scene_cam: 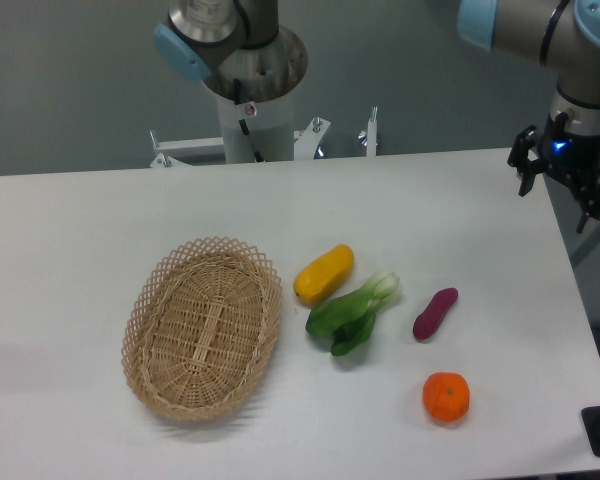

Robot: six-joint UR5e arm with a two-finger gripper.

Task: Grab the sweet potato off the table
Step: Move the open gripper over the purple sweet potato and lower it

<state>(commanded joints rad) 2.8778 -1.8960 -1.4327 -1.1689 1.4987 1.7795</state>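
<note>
The sweet potato (pixel 435 313) is a small dark reddish-purple tuber lying on the white table (pixel 100 220), right of centre, tilted with its upper end to the right. My gripper (pixel 562 190) hangs at the table's far right edge, well above and to the right of the sweet potato. Its dark fingers look spread apart and hold nothing.
A woven wicker basket (pixel 146 306) lies left of centre. A yellow oblong vegetable (pixel 324 274) and a green bok choy (pixel 352 313) lie between the basket and the sweet potato. A round orange (pixel 446 396) sits near the front right. The robot base (pixel 255 110) stands behind the table.
</note>
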